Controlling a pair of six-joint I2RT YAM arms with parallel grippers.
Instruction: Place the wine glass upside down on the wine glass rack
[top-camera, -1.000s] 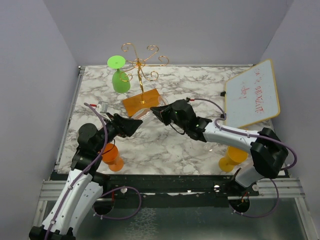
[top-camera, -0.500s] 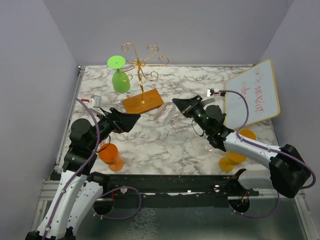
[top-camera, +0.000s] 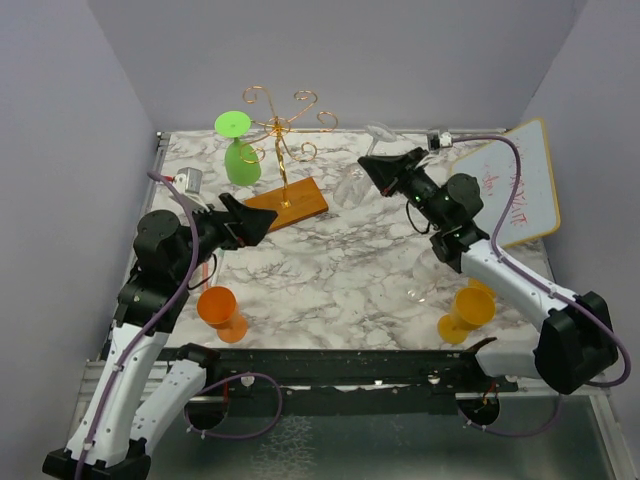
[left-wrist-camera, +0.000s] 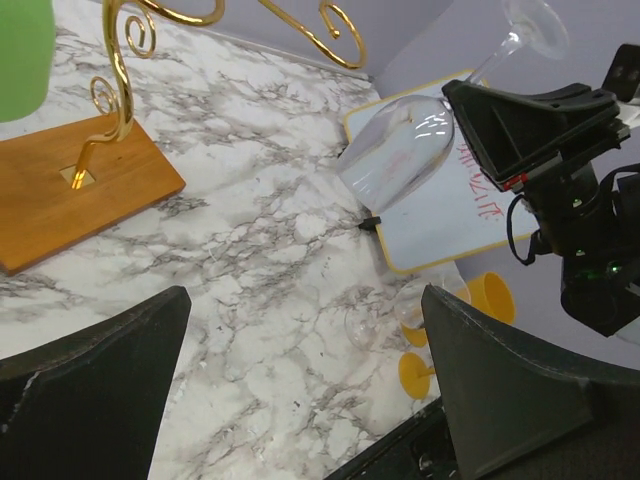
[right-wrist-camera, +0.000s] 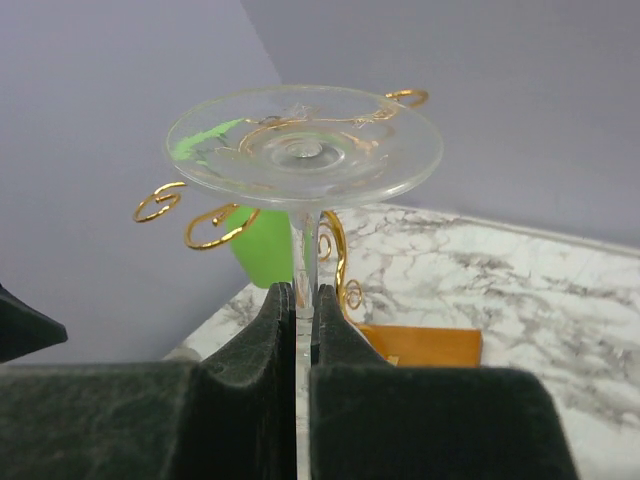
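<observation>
Right wrist view: the two dark fingers (right-wrist-camera: 265, 340) of the right gripper (right-wrist-camera: 303, 300) are shut tight on the thin stem of the clear wine glass (right-wrist-camera: 303, 140).
Grip: only the stem is pinched, close to the bowl. The foot is up and the bowl is down, so the glass is already turned over, but it is tilted.
Where the glass is: it is held up in the air to the right of the gold wire wine glass rack with curled arms and a flat wooden base (top-camera: 283, 130). It is near the rack and not touching it. It is not yet hung.
Left gripper (left-wrist-camera: 300, 400): its fingers are spread wide and nothing is held. It is near the wooden base but apart from it.
Already on the rack: a green wine glass (top-camera: 240, 158) is hung upside down on the left side.
Slip risk: the stem is thin and smooth, so the glass could be turned or dropped if it is bumped.
Bump risk: the wide foot could be knocked on a curled arm if it is brought in too low or too tilted.
Rack risk: the base is not held down, so the rack could be pushed or tipped, and the green glass could be shaken off.
Break risk: a dropped glass would likely be broken on the hard white marble table (top-camera: 350, 270).
</observation>
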